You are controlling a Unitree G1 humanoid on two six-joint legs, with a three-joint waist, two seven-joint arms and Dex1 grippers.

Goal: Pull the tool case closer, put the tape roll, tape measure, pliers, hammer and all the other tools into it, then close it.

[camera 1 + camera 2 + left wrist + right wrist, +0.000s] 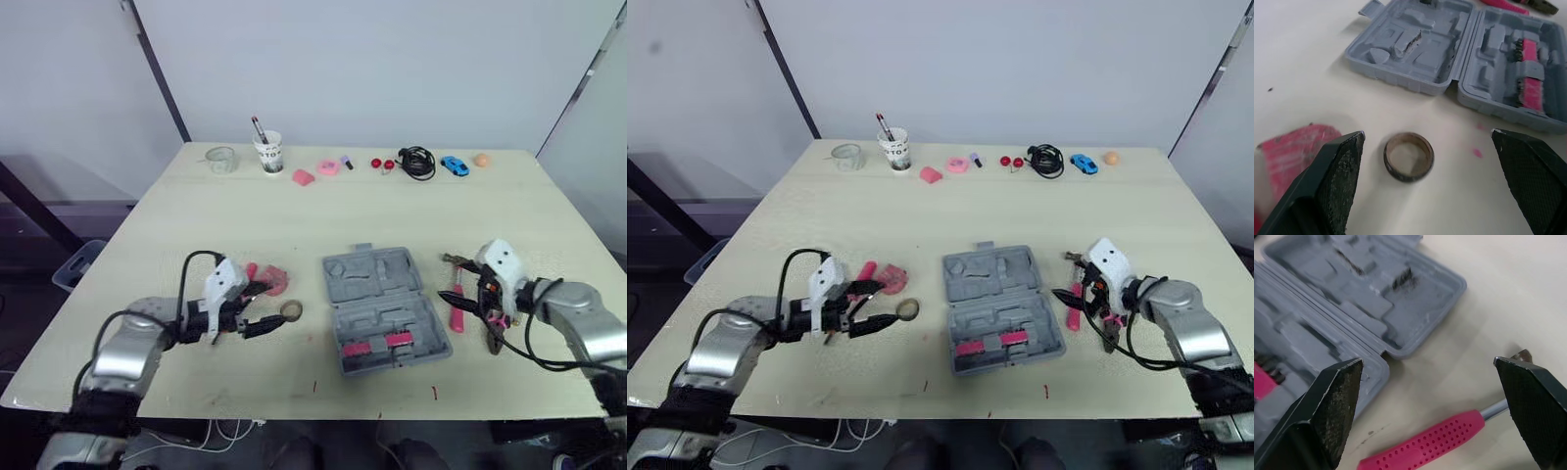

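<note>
My left arm, left of the tool case, is rounded silver-grey, ending in a white wrist block with a black cable looping over it. My right arm, right of the case, matches. My left gripper and right gripper each carry two black wedge fingers (grainy-faced, blunt-tipped).

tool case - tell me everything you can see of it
The tool case is grey moulded plastic, lying fully open and flat near the middle of the table, slightly turned. Its two hinged halves show shaped recesses; the far half looks empty, the near half holds pink pieces. A small tab sticks out from the far edge. Only the table touches it.
</note>
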